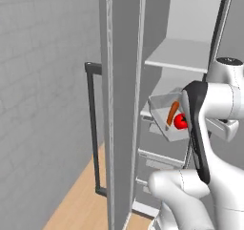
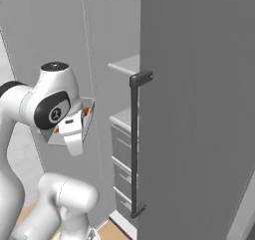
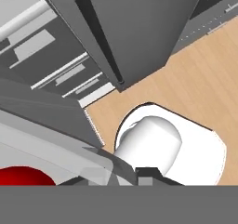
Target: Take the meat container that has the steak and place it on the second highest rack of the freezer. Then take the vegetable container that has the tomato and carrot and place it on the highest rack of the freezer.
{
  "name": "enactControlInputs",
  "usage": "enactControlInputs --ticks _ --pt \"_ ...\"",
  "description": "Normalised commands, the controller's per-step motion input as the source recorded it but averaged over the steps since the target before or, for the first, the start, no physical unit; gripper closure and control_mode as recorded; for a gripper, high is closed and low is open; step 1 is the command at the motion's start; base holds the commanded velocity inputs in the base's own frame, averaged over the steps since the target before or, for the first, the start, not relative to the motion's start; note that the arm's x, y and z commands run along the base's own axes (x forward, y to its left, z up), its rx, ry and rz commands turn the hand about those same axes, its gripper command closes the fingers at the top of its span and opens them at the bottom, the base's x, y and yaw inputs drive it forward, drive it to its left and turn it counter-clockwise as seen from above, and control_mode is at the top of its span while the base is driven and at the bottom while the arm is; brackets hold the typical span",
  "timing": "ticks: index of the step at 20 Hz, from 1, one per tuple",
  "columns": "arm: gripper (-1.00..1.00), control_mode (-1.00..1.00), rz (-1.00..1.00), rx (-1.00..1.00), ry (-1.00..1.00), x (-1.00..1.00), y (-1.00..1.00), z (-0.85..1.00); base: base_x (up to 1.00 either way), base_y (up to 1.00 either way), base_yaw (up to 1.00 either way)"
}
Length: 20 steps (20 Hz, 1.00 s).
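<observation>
Your fingers (image 3: pixel 122 179) are nearly closed, clamped on the rim of the vegetable container (image 1: pixel 164 110), a clear tray held up in front of the open freezer (image 1: pixel 190 81). In the left base view the container is tilted, level with the lower of the freezer's two open shelves and below the highest rack (image 1: pixel 180 57). The carrot (image 1: pixel 172 114) lies slanted inside it and the tomato (image 1: pixel 180 121) sits at the container's low end, touching the carrot. In the hand view you see the tomato as a red patch behind the clear wall, with the freezer's grey drawers (image 3: pixel 56 56) beyond and the wood floor (image 3: pixel 195 79) beside them. The freezer door (image 1: pixel 121 105) stands open toward you, its dark bar handle (image 1: pixel 94 129) on the outer face. The right base view has the container mostly hidden behind your arm's wrist.
</observation>
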Motion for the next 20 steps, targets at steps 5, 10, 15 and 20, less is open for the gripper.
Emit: enactControlInputs --ticks 5,10,15,20 --pt "1.00 1.00 0.00 0.00 0.00 0.00 0.00 0.00 0.63 0.00 -0.17" --pt "1.00 1.00 0.00 0.00 0.00 0.00 0.00 0.00 0.56 0.02 -0.14" --pt "1.00 1.00 0.00 0.00 0.00 0.00 0.00 0.00 0.24 0.34 -0.21" --pt "1.00 1.00 0.00 0.00 0.00 0.00 0.00 0.00 0.23 0.45 -0.30"
